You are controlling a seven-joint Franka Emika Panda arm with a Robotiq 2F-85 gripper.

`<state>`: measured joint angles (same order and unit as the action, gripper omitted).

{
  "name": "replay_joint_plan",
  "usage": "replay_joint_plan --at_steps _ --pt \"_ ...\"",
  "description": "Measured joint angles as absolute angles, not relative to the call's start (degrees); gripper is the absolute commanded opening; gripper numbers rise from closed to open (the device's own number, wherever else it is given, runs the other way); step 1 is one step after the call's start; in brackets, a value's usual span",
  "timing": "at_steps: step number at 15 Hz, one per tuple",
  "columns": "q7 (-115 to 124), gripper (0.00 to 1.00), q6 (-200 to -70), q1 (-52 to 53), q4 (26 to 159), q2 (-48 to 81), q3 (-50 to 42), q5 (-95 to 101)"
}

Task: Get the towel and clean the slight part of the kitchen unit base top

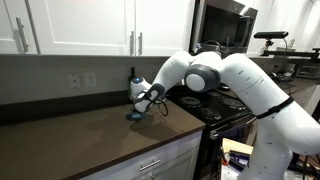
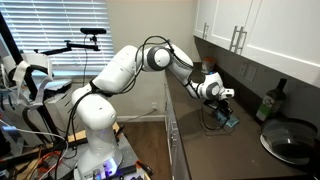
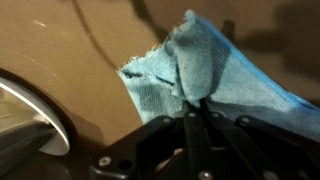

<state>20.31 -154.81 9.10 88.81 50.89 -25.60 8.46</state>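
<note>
Though gripper (image 3: pixel 196 103) clamps towel (image 3: pixel 222 60), grip pt's blurry — towel edge cut off.

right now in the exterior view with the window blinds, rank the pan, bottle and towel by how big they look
1. pan, largest, though it seems nearest the camera
2. bottle
3. towel, smallest, bunched under the gripper

Fingers (image 3: pixel 188 128): dark, pressed together, pinching a fold of the towel at their tips.
Towel (image 3: pixel 215 70): light blue, crumpled, spreading beyond the fingertips and to their right; frayed edge to their left.
Table (image 3: pixel 70 40): brown, smooth, lying under the towel.
Round rim (image 3: pixel 30 110): pale, curved, blurred, well left of the fingers.
</note>
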Motion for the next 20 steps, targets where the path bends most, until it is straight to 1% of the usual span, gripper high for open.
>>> replay_joint_plan --at_steps 12,20 --pt "22.7 0.03 -144.8 2.7 89.2 48.3 -24.6 8.2" --pt "22.8 0.03 -140.2 2.4 95.2 43.6 -23.6 8.4"
